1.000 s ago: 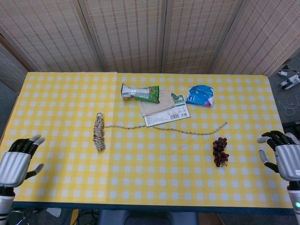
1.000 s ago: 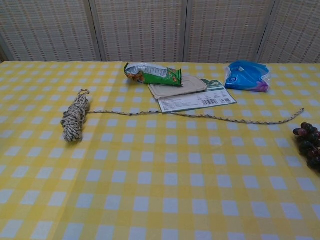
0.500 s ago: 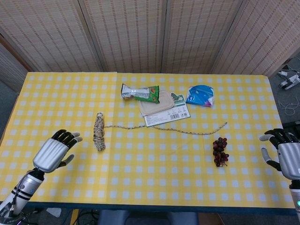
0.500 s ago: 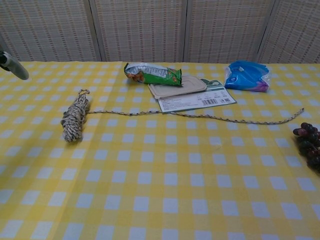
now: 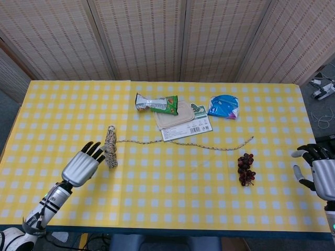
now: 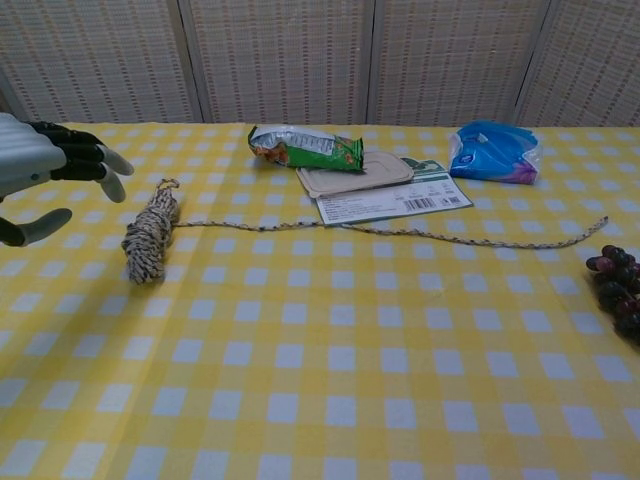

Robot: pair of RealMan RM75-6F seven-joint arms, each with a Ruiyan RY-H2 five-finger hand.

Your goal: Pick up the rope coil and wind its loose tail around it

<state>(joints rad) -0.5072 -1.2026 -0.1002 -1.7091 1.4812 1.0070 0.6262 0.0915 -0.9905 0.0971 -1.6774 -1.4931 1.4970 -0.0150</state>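
Observation:
The rope coil (image 5: 110,147) (image 6: 149,238), a speckled bundle, lies on the yellow checked cloth left of centre. Its loose tail (image 5: 209,146) (image 6: 420,233) runs right across the cloth to an end near the grapes. My left hand (image 5: 84,165) (image 6: 45,172) hovers open just left of the coil, fingers spread, holding nothing and apart from the rope. My right hand (image 5: 318,170) stays open at the table's right edge, far from the rope; the chest view does not show it.
A green snack bag (image 5: 156,103), a beige lid on a printed card (image 5: 184,125) and a blue packet (image 5: 224,106) lie behind the tail. Dark grapes (image 5: 245,168) (image 6: 620,288) sit near the tail's right end. Woven screens stand behind the table.
My left hand has swung in from the table's left front corner toward the coil and now shows in the chest view. The right hand has drifted slightly right. The rope has not moved.

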